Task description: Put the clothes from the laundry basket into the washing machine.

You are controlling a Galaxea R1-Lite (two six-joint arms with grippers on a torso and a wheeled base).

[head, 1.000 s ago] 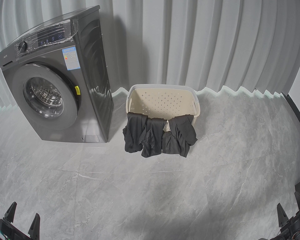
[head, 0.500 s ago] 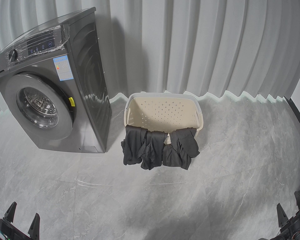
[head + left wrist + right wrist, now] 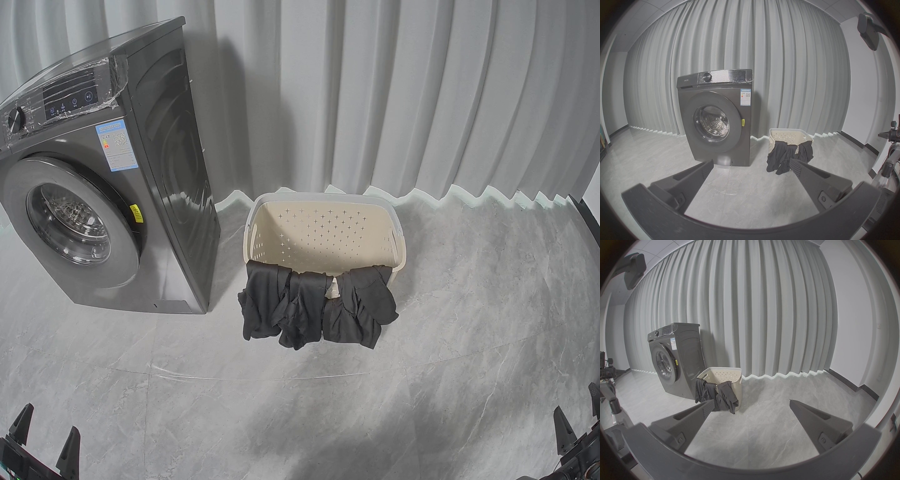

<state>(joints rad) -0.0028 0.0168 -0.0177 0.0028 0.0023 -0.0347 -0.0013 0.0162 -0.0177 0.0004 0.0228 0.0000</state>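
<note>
A cream laundry basket [image 3: 325, 234] stands on the floor against the curtain. Dark clothes [image 3: 315, 303] hang over its near rim and down to the floor, also seen as clothes [image 3: 787, 153] and clothes [image 3: 715, 394]. To its left stands a dark grey washing machine [image 3: 106, 181] with its round door [image 3: 69, 222] shut. My left gripper [image 3: 751, 162] is open and empty, low at the near left, far from the basket [image 3: 789, 136]. My right gripper [image 3: 751, 402] is open and empty at the near right, its fingertips [image 3: 562, 428] showing at the bottom corner.
A pleated white curtain [image 3: 406, 94] runs behind the machine and basket. Grey marble floor [image 3: 300, 412] lies open between me and the basket. A dark skirting [image 3: 587, 215] edges the wall on the right.
The whole head view has shifted: the washing machine and basket sit lower and the machine farther left, so the camera moved closer. Both grippers hold the same pose.
</note>
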